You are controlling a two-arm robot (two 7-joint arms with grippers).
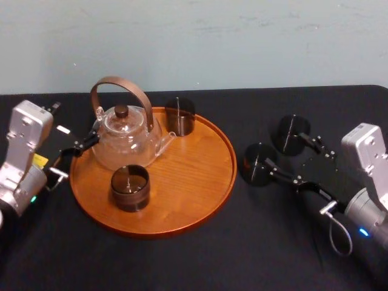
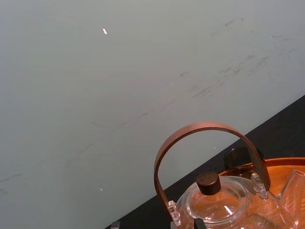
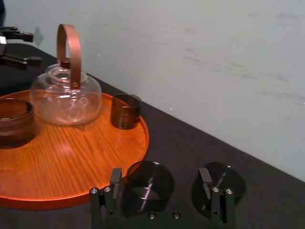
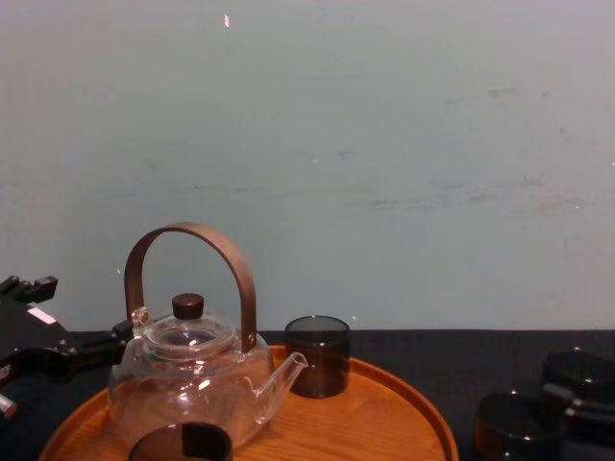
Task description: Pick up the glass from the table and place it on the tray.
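Fingers [image 3: 116, 183] of the right gripper [image 3: 160, 174] stand spread, low over the table [image 1: 242, 254], to the right of the tray [image 1: 200, 182]. The glass [image 3: 145, 186] stands upright ahead of the fingertips, not yet between them. A second glass [image 1: 291, 133] stands ahead of one finger. Both glasses are on the table, off the tray. The tray carries a teapot [image 1: 124, 136] and two more dark glasses. The left gripper [image 1: 76, 151], fingers apart, sits at the tray's left edge beside the teapot.
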